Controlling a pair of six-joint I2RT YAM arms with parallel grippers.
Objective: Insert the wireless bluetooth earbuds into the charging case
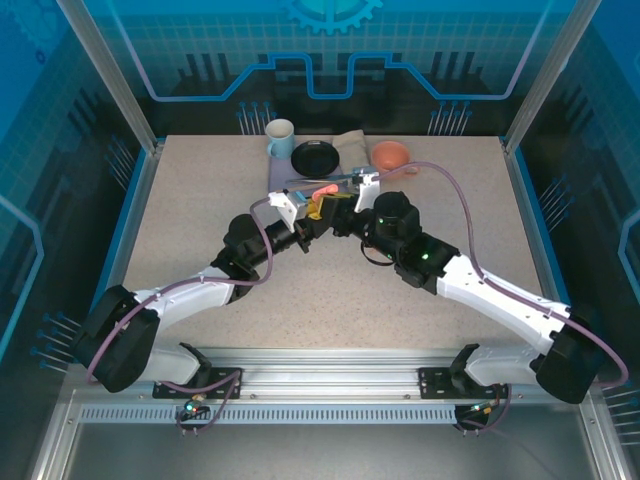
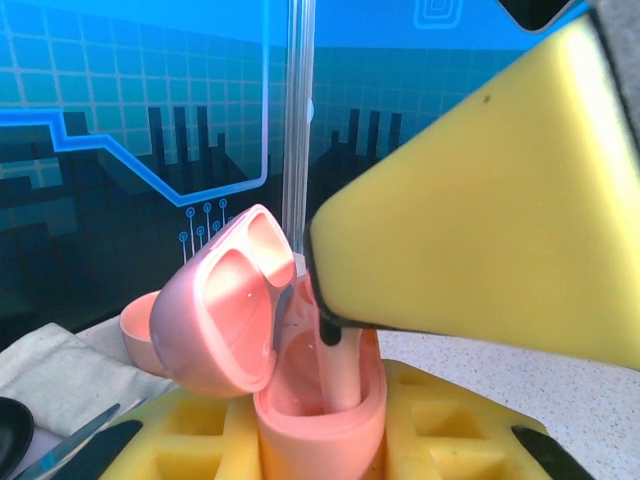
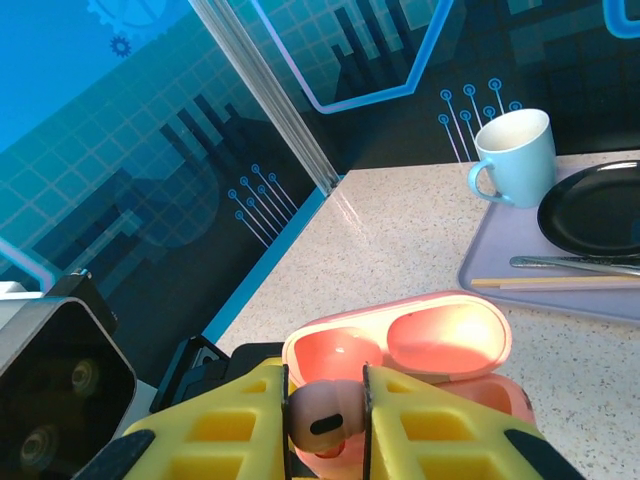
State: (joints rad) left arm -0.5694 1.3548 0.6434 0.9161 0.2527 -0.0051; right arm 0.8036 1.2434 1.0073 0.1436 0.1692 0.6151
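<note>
While the left gripper [image 2: 320,445] is clamping the open charging case [image 3: 430,345], the right gripper [image 3: 325,425] is pinching a salmon-pink earbud [image 3: 322,412] at its opening.

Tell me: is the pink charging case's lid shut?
No, the lid of the pink charging case is swung wide open.

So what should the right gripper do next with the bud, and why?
Probably ease the right gripper straight down a little: the pink earbud it pinches has its stem inside the open pink case, head above the rim, not yet seated.
</note>
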